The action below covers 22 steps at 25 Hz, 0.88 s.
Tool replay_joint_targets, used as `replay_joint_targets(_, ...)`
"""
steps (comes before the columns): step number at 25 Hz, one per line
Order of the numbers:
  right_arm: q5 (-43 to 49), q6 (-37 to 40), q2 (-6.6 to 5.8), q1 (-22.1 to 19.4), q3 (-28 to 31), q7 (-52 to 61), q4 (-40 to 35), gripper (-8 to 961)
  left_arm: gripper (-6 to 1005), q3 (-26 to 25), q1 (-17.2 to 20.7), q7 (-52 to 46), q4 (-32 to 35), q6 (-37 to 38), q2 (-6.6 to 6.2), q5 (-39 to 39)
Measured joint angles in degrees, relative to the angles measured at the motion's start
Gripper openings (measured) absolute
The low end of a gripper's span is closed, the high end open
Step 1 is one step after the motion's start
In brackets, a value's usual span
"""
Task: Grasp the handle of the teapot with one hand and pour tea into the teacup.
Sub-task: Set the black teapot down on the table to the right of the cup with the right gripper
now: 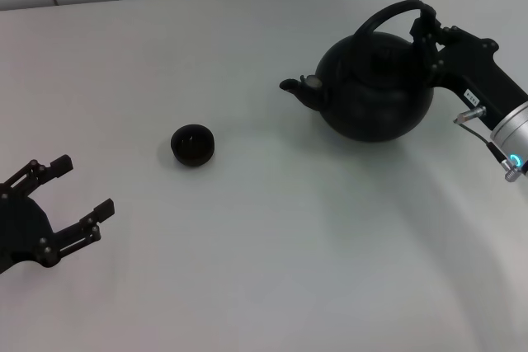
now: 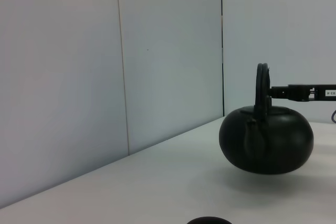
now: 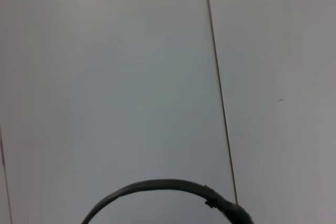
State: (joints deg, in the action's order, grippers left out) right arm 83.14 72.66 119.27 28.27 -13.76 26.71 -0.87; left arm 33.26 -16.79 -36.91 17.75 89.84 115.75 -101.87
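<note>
One teapot (image 1: 375,88) is present: round, matte black, with a short spout pointing toward my left and an arched handle (image 1: 394,12) over its lid. It sits at the far right of the white worktop (image 1: 264,269); in the left wrist view its underside appears clear of the surface. My right hand (image 1: 429,35) has its jaws clenched on the handle's right side. One teacup (image 1: 193,145), small, dark and handleless, stands left of the spout, well apart. My left hand (image 1: 64,199) rests near-left, jaws released.
</note>
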Motion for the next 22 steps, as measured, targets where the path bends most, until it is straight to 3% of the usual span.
replay_joint_targets(22,1.26,-4.15,0.23,3.32,-1.61,-0.08,0.43,90,848,-0.01,0.26,0.00,0.00,0.03,0.27,0.00)
